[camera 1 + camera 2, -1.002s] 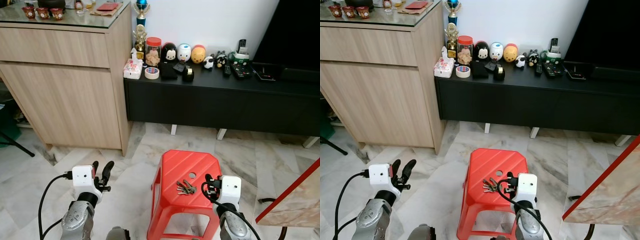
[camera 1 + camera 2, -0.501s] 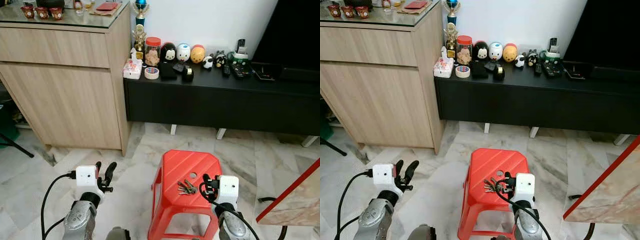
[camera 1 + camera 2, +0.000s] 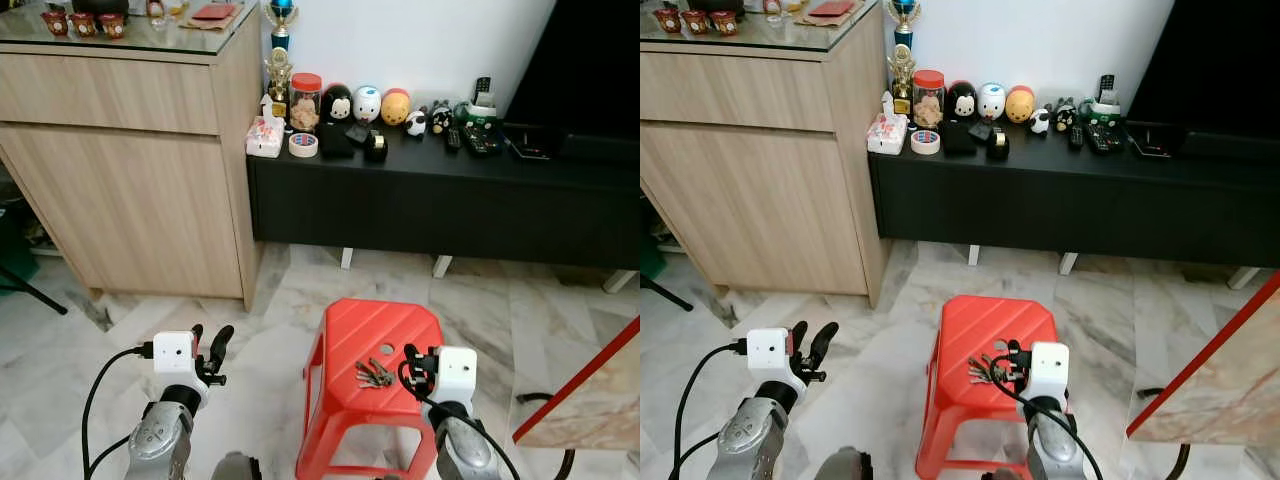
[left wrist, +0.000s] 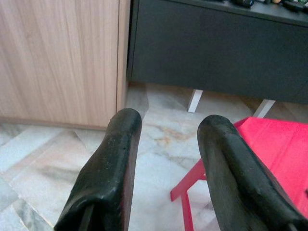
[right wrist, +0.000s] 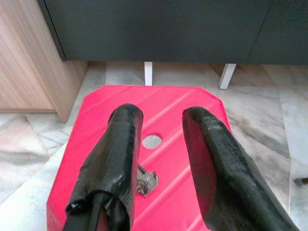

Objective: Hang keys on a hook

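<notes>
One bunch of keys (image 3: 374,375) lies flat on the red plastic stool (image 3: 350,340), beside its centre hole, metal blades fanned out. Right gripper (image 5: 161,144) hovers just above it, fingers spread, empty. Risk: flat keys on smooth plastic may slide or slip from the pinch. Left gripper (image 4: 166,159) is spread, idle over the marble floor (image 3: 250,310). No hook visible.

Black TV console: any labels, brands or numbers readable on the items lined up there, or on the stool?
None can be read.
Red-lidded jar, tissue pack, remotes: any print too small and blurred.
Red stool and keys: no markings visible.
</notes>
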